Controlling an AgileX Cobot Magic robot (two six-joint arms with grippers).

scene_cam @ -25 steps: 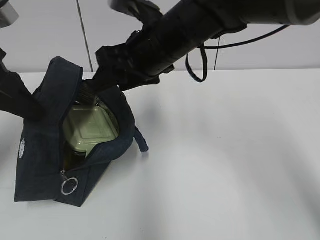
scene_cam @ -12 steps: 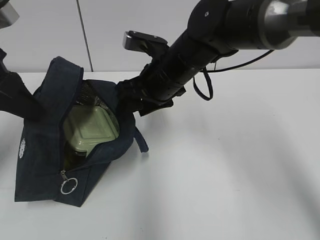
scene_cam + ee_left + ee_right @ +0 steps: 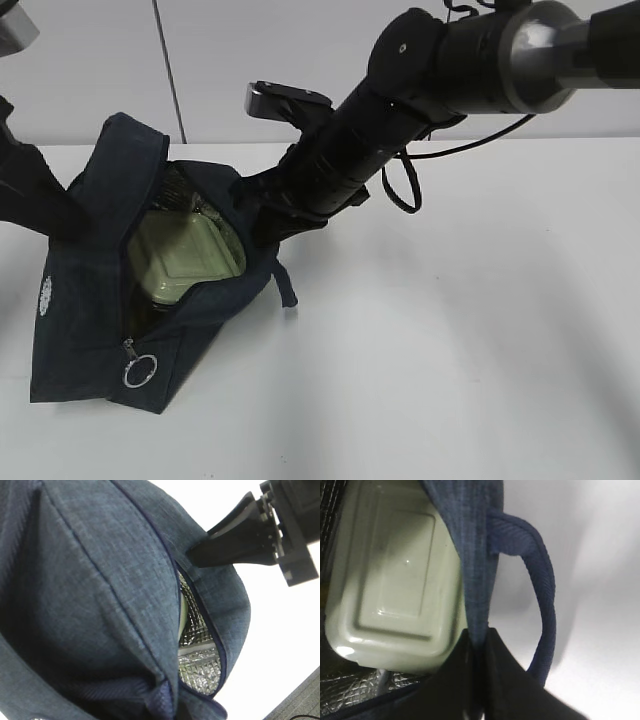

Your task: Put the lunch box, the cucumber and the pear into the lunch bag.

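Observation:
The dark navy lunch bag (image 3: 90, 300) lies open on the white table. Inside it, against the silvery lining (image 3: 197, 665), sits the lunch box (image 3: 185, 255) with its pale green lid (image 3: 395, 575) facing up. My right gripper (image 3: 262, 215) is shut on the fabric rim at the bag's right side (image 3: 479, 632), just beside the box's corner. My left arm (image 3: 30, 185) is at the bag's raised left flap. Bunched denim (image 3: 100, 605) hides its jaws, which pinch that flap. The cucumber and the pear are out of view.
The bag's loop handle (image 3: 542, 605) hangs free to the right of my right fingers. A metal ring pull (image 3: 138, 372) dangles at the bag's near corner. White tabletop (image 3: 450, 330) stretches to the right, and a pale wall stands behind.
My right gripper has come down to the bag's right rim and closed on the fabric. The left arm and the lunch box have not moved.

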